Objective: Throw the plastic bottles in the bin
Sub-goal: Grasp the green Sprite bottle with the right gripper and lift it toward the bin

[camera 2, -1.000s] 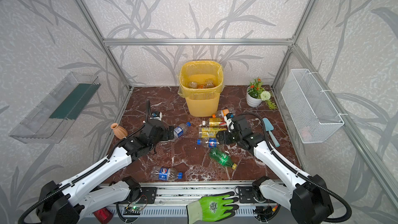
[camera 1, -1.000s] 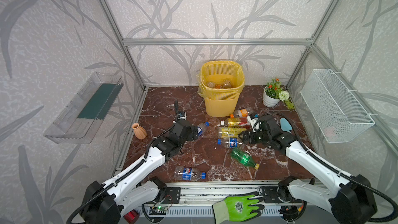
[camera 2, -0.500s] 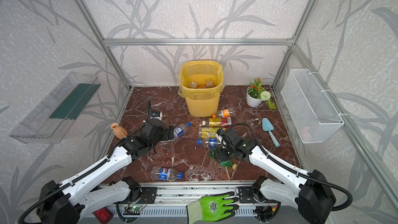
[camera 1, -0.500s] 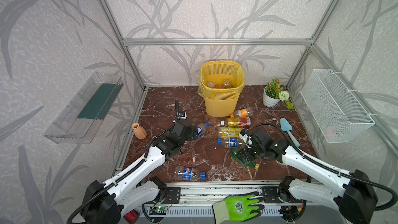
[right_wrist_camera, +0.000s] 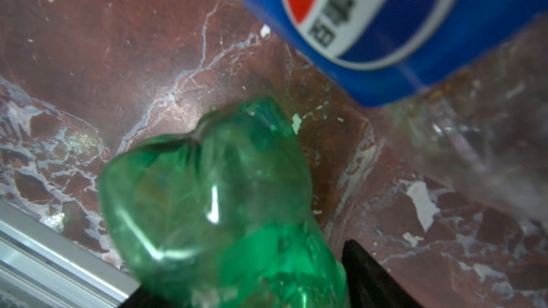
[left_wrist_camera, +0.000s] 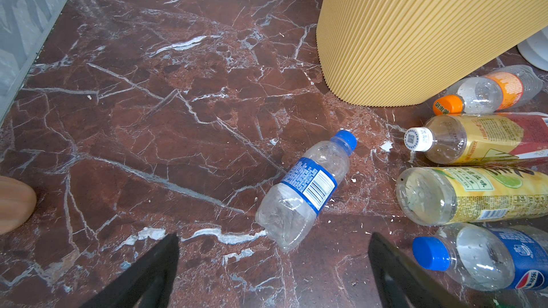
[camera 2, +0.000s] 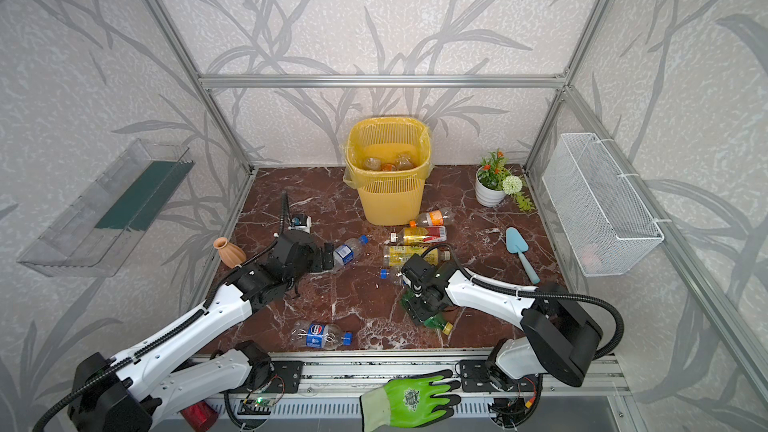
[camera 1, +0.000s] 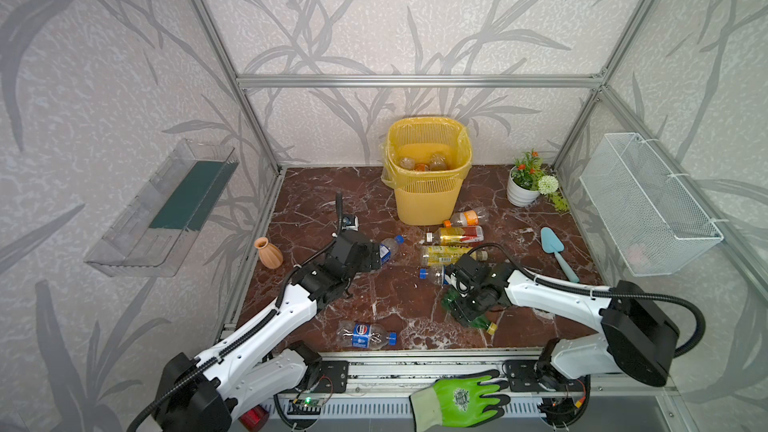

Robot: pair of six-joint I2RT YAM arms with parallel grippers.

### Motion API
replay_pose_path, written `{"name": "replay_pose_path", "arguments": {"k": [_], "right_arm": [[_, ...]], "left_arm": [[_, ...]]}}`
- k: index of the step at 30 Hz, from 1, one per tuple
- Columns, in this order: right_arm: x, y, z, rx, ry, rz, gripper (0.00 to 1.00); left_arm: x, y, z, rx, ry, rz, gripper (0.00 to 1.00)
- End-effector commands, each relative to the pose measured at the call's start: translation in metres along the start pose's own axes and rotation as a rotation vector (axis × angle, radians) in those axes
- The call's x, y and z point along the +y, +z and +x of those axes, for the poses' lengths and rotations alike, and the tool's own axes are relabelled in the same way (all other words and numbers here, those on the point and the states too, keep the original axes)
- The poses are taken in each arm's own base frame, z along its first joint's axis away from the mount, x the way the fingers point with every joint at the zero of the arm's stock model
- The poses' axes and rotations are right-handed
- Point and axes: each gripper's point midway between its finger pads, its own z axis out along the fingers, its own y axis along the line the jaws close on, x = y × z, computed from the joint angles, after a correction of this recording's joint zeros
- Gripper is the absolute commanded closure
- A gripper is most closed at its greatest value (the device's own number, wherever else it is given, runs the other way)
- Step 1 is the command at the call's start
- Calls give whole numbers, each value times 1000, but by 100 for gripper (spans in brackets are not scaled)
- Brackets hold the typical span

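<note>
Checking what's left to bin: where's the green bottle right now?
In both top views the green bottle lies right of centre near the front, between the right gripper's fingers, just in front of a blue-capped bottle.

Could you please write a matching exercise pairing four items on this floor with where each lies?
Things: 1 green bottle; 2 orange-labelled bottle; 3 blue trowel; 4 terracotta vase.
Places: A beside the bin; B by the left wall; C under the right gripper; D alone on the marble floor's right side.
Pairs: 1-C, 2-A, 3-D, 4-B.
</note>
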Motion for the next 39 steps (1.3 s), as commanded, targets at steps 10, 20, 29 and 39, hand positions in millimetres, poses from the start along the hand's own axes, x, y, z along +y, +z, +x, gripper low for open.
{"name": "replay_pose_path", "arguments": {"k": [10,20,29,39], "right_arm": [[21,-47,-48,-210,-76,-22,43],[14,-244,-129,-1063,-119,58,48],[10,-474,-132,-1814,-213,283,48],[-20,-475,-267,-1758,-160,116,48]], "left_arm": [[12,-10,-8,-32,-23,-47,1],[28,-20,-15,-106,-99,-89,1],[48,-36,-20,-207,-172,-127,1],[49,-36,-16,-198,-212,-121,1]]}}
